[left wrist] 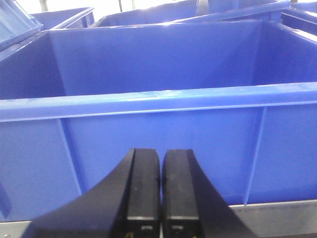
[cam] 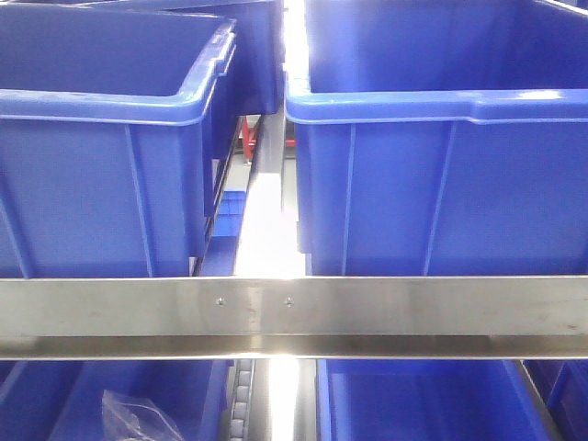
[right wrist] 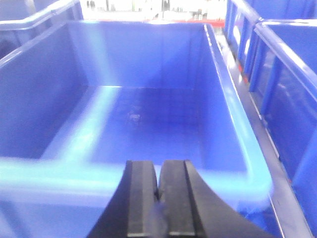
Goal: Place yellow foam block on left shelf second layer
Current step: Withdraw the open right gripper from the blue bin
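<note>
From the front-facing view I see two large blue plastic bins side by side on a shelf level, the left bin (cam: 101, 156) and the right bin (cam: 441, 165), both with smooth moulded walls, thin vertical ribs and a thick rolled rim. A brushed metal shelf rail (cam: 294, 312) runs flat across below them, with two small rivets near its middle and a bright glare on the strip between the bins. Under the rail, more blue bins show, and in the lower left one lies a crumpled clear plastic bag (cam: 133, 415). Neither of my grippers shows here, and I cannot see the yellow foam block anywhere in this view. From my left wrist, my left gripper (left wrist: 161, 191) sits low in the middle, its two matte black fingers pressed together with only a hairline seam between them and nothing held. Just ahead stands a blue bin (left wrist: 158, 139), its ribbed front wall and glossy rim facing me; what I see of its inside is bare, with no yellow block. From my right wrist, my right gripper (right wrist: 159, 201) is likewise closed, black pads together and nothing between them, above the blurred near rim of a deep blue bin (right wrist: 233, 129) whose smooth floor shows faint scuffs; the block is not visible there either.
</note>
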Controlling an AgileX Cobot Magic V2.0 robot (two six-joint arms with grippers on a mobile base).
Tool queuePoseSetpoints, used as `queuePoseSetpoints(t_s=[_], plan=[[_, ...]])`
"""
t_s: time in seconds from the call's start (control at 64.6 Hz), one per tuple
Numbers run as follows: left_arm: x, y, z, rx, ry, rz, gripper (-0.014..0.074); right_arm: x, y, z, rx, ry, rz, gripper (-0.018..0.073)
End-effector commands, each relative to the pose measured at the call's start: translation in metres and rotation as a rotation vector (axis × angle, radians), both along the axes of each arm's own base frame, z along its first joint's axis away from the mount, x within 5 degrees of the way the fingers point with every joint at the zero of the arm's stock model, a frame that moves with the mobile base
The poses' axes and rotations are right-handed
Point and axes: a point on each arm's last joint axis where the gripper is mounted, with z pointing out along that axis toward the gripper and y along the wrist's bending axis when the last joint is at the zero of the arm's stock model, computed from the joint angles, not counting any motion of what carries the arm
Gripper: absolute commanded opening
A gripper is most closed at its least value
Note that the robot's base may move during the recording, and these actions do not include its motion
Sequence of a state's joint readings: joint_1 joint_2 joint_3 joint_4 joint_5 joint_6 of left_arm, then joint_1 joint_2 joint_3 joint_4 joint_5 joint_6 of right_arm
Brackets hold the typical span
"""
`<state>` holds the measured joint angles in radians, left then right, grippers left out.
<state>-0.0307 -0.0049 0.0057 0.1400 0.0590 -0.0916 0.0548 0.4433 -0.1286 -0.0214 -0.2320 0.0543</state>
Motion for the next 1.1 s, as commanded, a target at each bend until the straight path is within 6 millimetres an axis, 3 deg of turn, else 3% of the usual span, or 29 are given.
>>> queuePoseSetpoints(t_s=[0.0,0.62,0.867,1.084], plan=[[-0.001,-0.001,0.000,-0.012,-0.073,-0.010,0.0136,-0.008,-0.001,0.014,0.001,-0.152,-0.005,0.0055],[-0.001,-0.001,0.000,-0.012,-0.073,-0.010,0.0136,-0.012,-0.001,-0.008,-0.002,-0.102,-0.005,0.0055],[-0.001,-0.001,0.000,-0.012,-0.073,-0.010,0.0136,-0.032,-0.002,-0.018,0.003,-0.205,-0.005,0.0055],[-0.001,-0.001,0.000,-0.012,-0.073,-0.010,0.0136,-0.049,-0.003,-0.013,0.007,-0.304,-0.008,0.0055]])
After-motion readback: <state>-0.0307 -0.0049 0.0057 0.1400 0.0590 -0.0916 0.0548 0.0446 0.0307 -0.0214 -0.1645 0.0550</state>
